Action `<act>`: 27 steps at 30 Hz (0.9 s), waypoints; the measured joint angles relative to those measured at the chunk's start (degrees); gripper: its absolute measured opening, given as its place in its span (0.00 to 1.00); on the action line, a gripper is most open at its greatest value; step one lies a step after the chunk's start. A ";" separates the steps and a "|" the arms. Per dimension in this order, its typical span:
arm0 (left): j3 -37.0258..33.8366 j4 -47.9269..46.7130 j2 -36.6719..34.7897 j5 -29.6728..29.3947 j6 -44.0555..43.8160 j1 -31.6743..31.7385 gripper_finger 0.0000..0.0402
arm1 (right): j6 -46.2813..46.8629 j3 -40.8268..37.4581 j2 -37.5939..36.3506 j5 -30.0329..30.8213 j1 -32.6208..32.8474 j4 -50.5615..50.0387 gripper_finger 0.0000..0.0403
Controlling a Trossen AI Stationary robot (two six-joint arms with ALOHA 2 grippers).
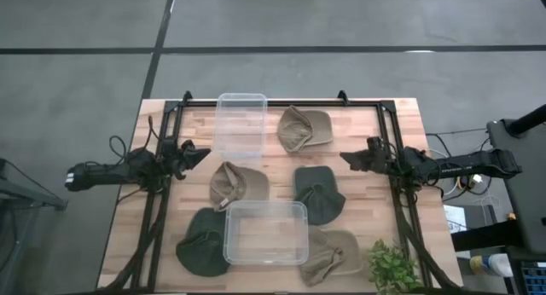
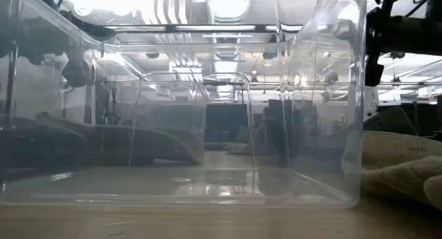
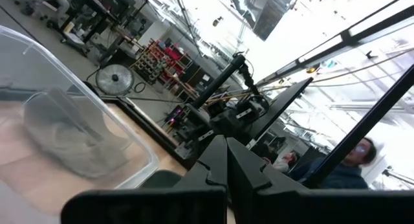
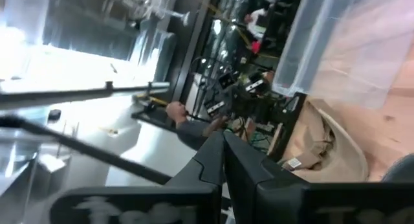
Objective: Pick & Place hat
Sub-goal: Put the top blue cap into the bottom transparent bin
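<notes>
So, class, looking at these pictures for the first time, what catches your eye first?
Two clear plastic bins stand out on the wooden table: one at the far edge, one near the front. Five soft hats, tan and dark green, lie scattered around them. The left claw and right claw wait shut at the sides.

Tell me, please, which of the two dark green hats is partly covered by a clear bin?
The dark green hat at the table's front left; the near clear bin overlaps its edge. The other dark green hat lies uncovered beside that bin.
</notes>
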 joint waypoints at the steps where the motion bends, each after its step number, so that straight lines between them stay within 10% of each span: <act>1: -0.02 0.13 0.00 -0.02 -0.35 0.00 0.00 | 0.18 0.83 0.04 0.85 -0.04 -0.85 0.04; 18: 0.00 0.74 0.00 -0.39 -5.62 0.00 0.00 | -7.60 36.27 11.20 0.40 -5.77 -64.81 0.53; 27: 0.00 0.66 0.00 -0.39 -5.73 -0.01 0.00 | -7.61 43.82 21.32 -3.55 -8.78 -81.65 0.55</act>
